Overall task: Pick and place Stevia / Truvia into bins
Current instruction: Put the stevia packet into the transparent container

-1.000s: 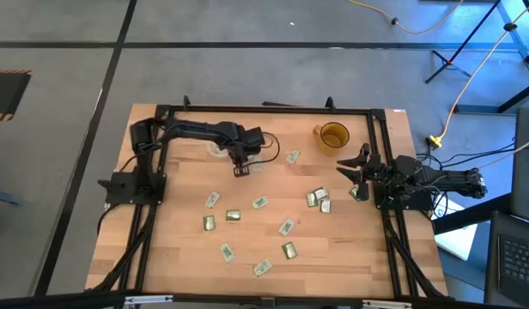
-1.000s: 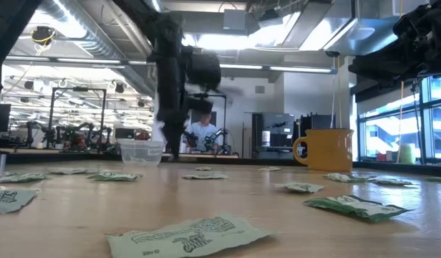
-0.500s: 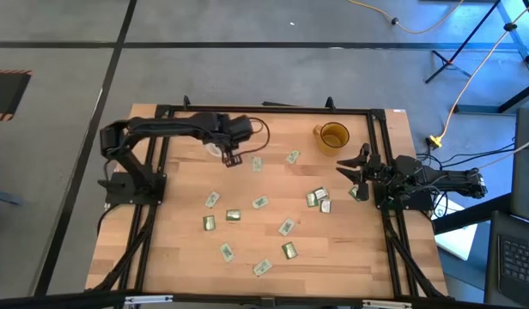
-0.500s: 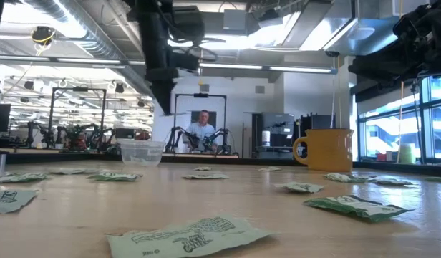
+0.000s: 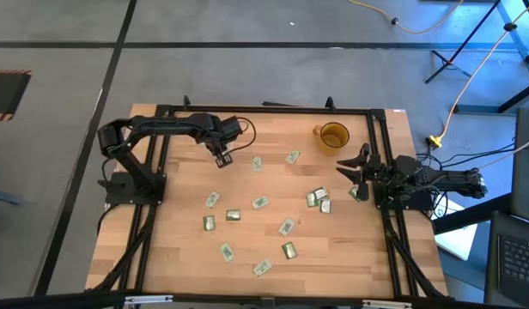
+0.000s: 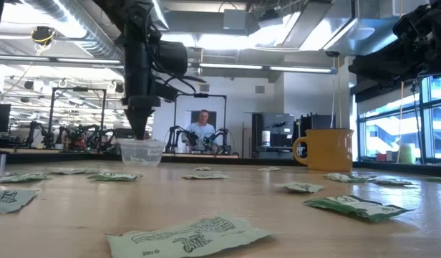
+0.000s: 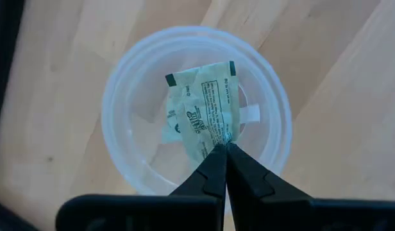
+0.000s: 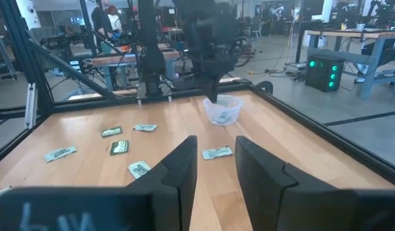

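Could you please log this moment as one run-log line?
left gripper: shut on sachet, over clear cup | right gripper: open, waiting at table's right

The left gripper (image 5: 222, 160) occupies the space directly above the clear round plastic cup (image 6: 140, 153); the amber mug (image 5: 332, 136) stands unobstructed.

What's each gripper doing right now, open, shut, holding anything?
Left gripper: shut on a Stevia sachet, directly over the clear cup.
Right gripper: open, empty, waiting at the table's right edge.
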